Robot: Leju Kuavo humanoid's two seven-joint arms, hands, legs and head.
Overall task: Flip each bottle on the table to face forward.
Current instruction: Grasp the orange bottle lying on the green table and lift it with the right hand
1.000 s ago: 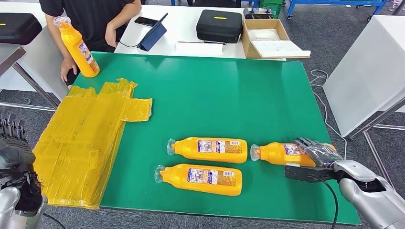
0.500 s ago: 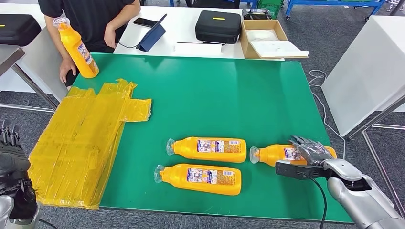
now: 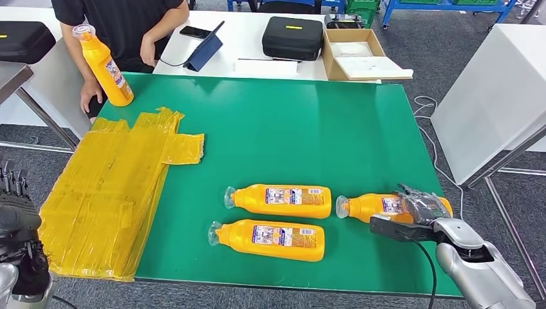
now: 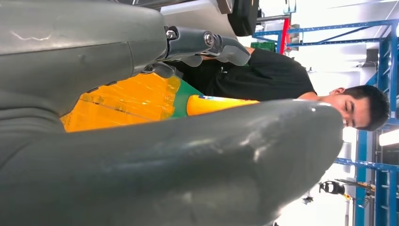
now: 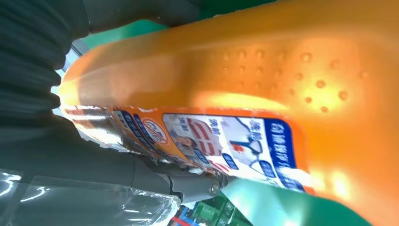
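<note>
Gripping rightmost bottle (image 3: 373, 206) with right robot hand (image 3: 422, 207), fingers wrapped over its body, bottle lying on tabletop (image 3: 309, 141). Next I'd roll it label-forward. Left robot hand (image 3: 16, 219) hangs empty, fingers apart.

Three bottles (image 3: 279, 201) lie on the table's (image 3: 290, 129) near side (a fourth (image 3: 103, 61) stands far left).

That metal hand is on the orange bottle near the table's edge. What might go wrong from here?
The right hand wraps the rightmost bottle, which lies close to the green table's right edge; a slip while turning might roll it off. Its cap almost meets the neighbouring bottle, so a swing may knock that one askew.
</note>
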